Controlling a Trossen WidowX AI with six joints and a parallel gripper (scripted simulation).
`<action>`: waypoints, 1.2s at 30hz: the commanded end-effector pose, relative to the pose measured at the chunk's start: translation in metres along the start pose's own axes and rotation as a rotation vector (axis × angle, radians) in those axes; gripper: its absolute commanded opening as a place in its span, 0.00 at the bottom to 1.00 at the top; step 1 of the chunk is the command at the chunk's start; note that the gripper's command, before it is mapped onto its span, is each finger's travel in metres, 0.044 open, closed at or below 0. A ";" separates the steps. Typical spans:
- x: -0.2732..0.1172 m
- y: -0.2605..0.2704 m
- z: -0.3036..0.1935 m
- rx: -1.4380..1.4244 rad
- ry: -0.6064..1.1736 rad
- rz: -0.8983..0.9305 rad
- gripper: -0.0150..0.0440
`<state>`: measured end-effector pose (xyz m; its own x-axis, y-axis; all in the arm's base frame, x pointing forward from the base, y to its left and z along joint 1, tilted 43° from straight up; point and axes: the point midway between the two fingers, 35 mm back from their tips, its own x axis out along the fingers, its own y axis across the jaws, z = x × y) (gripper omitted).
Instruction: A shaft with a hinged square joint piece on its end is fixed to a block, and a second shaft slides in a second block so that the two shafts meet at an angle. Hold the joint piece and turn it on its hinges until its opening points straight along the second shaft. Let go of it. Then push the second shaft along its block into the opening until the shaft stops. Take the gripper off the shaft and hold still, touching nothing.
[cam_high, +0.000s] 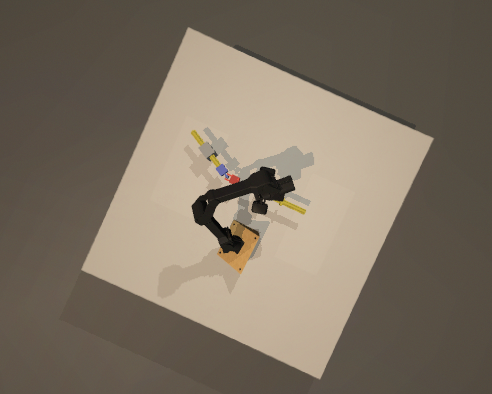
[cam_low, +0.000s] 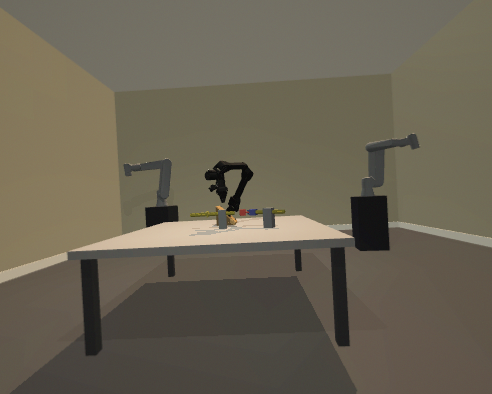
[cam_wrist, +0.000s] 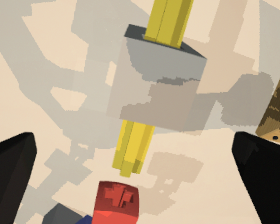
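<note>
The red joint piece (cam_high: 233, 179) (cam_low: 242, 212) (cam_wrist: 117, 200) has a cross-shaped opening facing the near end of the second yellow shaft (cam_high: 294, 207) (cam_low: 200, 214) (cam_wrist: 132, 145), with a small gap between them; exact alignment is hard to tell. That shaft passes through its grey block (cam_low: 222, 220) (cam_wrist: 155, 85), hidden by the arm in the top view. The red piece hinges on a blue piece (cam_high: 222, 170) (cam_low: 252, 212) on the first yellow shaft (cam_high: 196, 134) (cam_low: 279, 211), held in another grey block (cam_high: 207, 149) (cam_low: 268, 218). My gripper (cam_low: 223, 199) (cam_wrist: 135, 143) is open and empty, above the second shaft.
The arm stands on an orange wooden base (cam_high: 240, 255) beside the shafts, on a pale table (cam_high: 320, 325) (cam_low: 210, 245). Its links pass over the middle of the setup. Two grey arms (cam_low: 165, 180) (cam_low: 376, 165) stand on black pedestals beyond the table.
</note>
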<state>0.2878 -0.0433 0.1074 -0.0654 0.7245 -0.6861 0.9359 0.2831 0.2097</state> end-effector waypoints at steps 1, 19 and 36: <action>-0.001 -0.001 0.017 -0.102 -0.005 -0.006 1.00; -0.011 -0.016 0.106 -0.719 -0.040 -0.032 1.00; -0.011 -0.050 0.188 -1.301 -0.043 -0.076 1.00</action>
<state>0.3092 -0.1762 -0.0150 -0.0609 0.6676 -0.7420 -0.0188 0.7425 0.6696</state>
